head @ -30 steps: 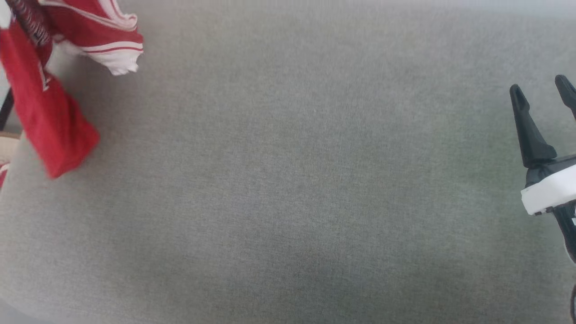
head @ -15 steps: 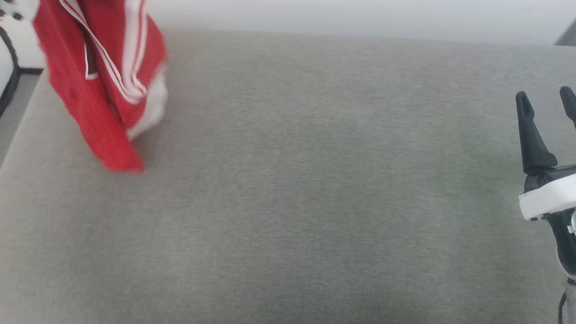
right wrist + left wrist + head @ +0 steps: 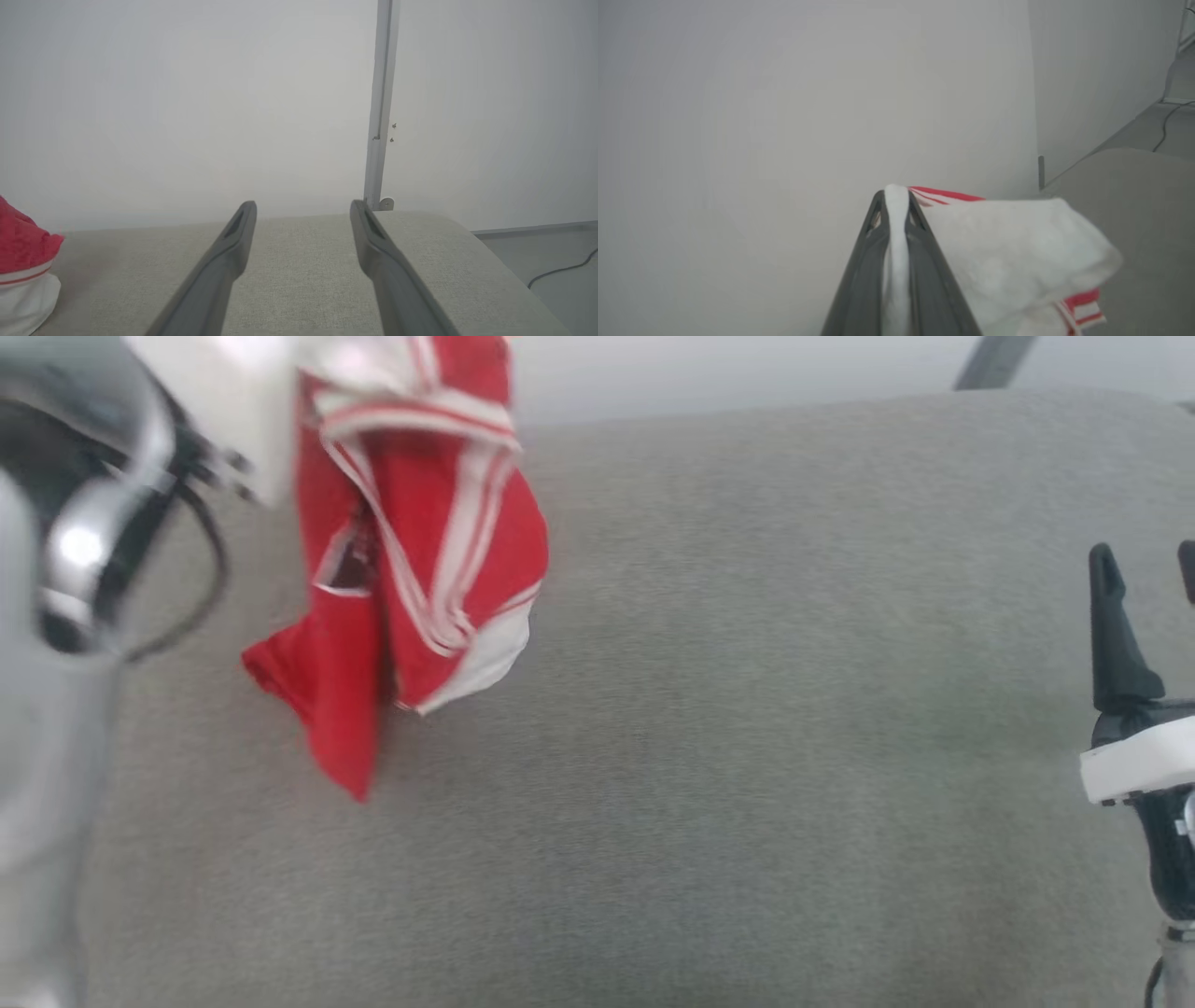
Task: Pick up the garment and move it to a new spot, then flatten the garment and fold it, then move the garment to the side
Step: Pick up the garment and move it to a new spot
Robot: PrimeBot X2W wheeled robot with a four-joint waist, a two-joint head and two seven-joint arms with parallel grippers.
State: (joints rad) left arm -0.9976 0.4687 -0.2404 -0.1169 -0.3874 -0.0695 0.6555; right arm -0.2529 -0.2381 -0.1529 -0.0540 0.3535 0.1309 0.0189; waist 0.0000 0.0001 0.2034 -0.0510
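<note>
The garment (image 3: 420, 569), red with white parts and striped trim, hangs bunched over the left part of the grey fabric surface (image 3: 747, 803). Its lowest red corner dangles close to the cloth. In the left wrist view my left gripper (image 3: 896, 196) is shut on a white fold of the garment (image 3: 1008, 252), which spills out to the right of the fingers. My left arm (image 3: 84, 541) fills the left edge of the head view. Far to the right, my right gripper (image 3: 1145, 555) stands open and holds nothing. Its wrist view has the right gripper (image 3: 302, 207) over bare cloth, the garment (image 3: 23, 261) at the left edge.
The grey surface (image 3: 303, 280) ends at a rounded right corner, with floor and a cable (image 3: 560, 270) beyond. A pale wall stands behind it, with a grey upright post (image 3: 380, 116) at the far edge.
The head camera has shifted. The garment, held by my left gripper, has travelled from the surface's left edge to the right, further over the cloth. My left arm has come into view. The right gripper stays open.
</note>
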